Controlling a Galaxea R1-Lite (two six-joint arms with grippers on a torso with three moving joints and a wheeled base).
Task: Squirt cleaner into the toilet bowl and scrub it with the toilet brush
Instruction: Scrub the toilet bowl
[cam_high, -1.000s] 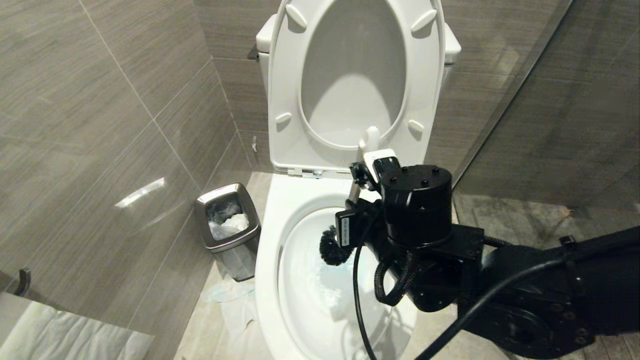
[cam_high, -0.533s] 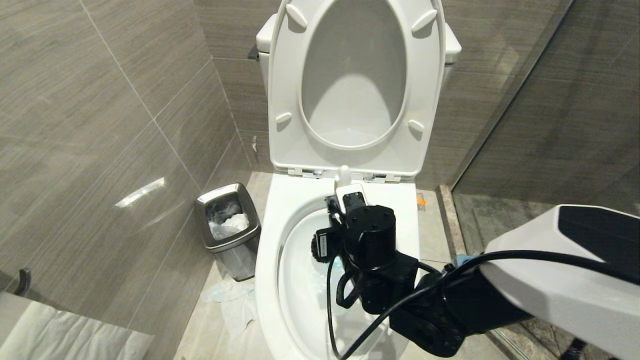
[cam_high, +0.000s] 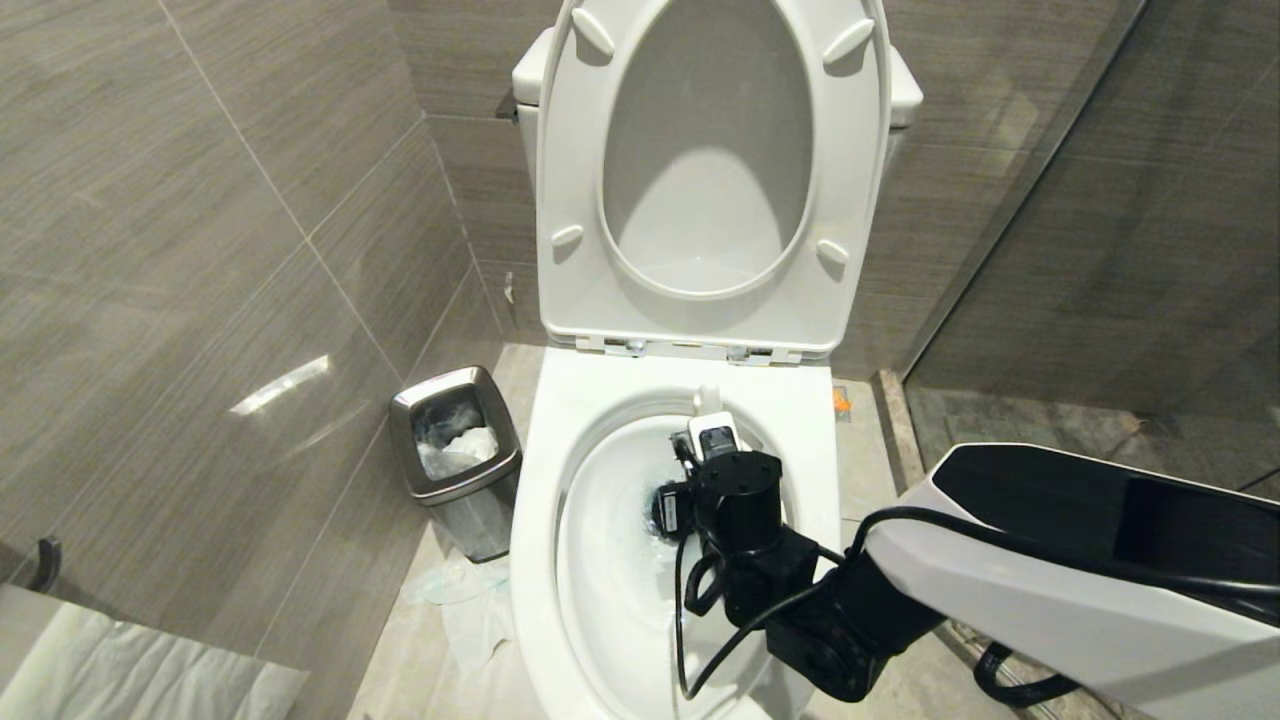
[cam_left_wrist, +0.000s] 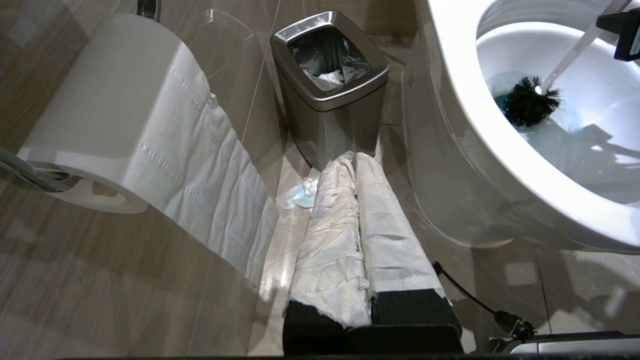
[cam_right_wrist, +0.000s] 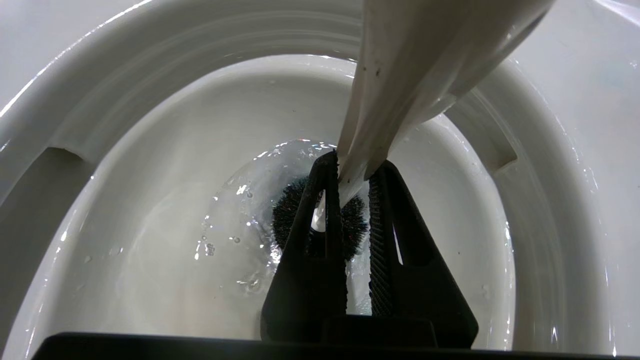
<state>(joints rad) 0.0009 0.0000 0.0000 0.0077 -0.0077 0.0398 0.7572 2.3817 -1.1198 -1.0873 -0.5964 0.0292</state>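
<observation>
The white toilet bowl (cam_high: 545, 480) stands open, its seat and lid (cam_high: 700, 170) raised. My right gripper (cam_right_wrist: 352, 167) reaches down into the bowl (cam_right_wrist: 150, 150), shut on the toilet brush's white handle (cam_right_wrist: 400, 75). The black bristle head (cam_right_wrist: 287, 215) sits in the rippling water at the bottom. In the left wrist view the brush head (cam_left_wrist: 527, 100) lies against teal-blue cleaner (cam_left_wrist: 498, 102) in the water. My left gripper (cam_left_wrist: 350, 157), its fingers wrapped in white paper, is shut and parked low beside the toilet.
A small steel waste bin (cam_high: 455, 455) stands on the floor left of the toilet, against the tiled wall. Crumpled paper (cam_left_wrist: 297, 195) lies by its foot. A toilet paper roll (cam_left_wrist: 115, 115) hangs at the near left. A glass partition (cam_high: 1050, 200) closes the right side.
My right arm has sunk deeper into the bowl with the brush. The bristle head has gone from above the water down into it.
</observation>
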